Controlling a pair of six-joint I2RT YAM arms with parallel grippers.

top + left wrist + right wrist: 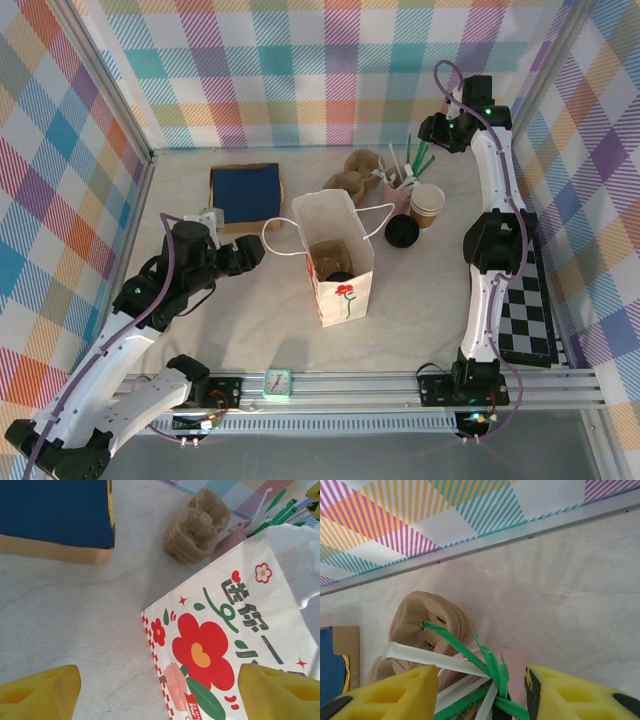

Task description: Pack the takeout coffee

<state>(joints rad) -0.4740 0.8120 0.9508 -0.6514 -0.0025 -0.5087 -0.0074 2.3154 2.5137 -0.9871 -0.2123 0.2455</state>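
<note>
Overhead view of a table walled in plaid cloth. The left gripper (252, 256) sits left of center, just beside a white paper bag (336, 262) that stands open in the middle. In the left wrist view its yellow fingers (40, 692) are spread wide at the bottom corners, with bare table and the bag's red flower print (210, 655) between them. They hold nothing and touch nothing.

The right gripper (428, 135) is at upper right. In the right wrist view (480, 695) its fingers are apart. Between them stand wrapped straws (460, 652), green and white, in a pink cup (515, 665). Whether a finger touches a straw cannot be told, as the fingertips are cut off by the bottom edge.

The takeout coffee (340, 272) seems to be the dark round shape deep inside the bag. Its cup body is hidden by the bag walls and hard to make out.

Right of the bag lie a black lid (402, 232) and an open brown cup (428, 203). A stack of pulp cup carriers (357, 172) sits above the bag, and a kraft box with a dark blue top (245, 192) is at upper left.
</note>
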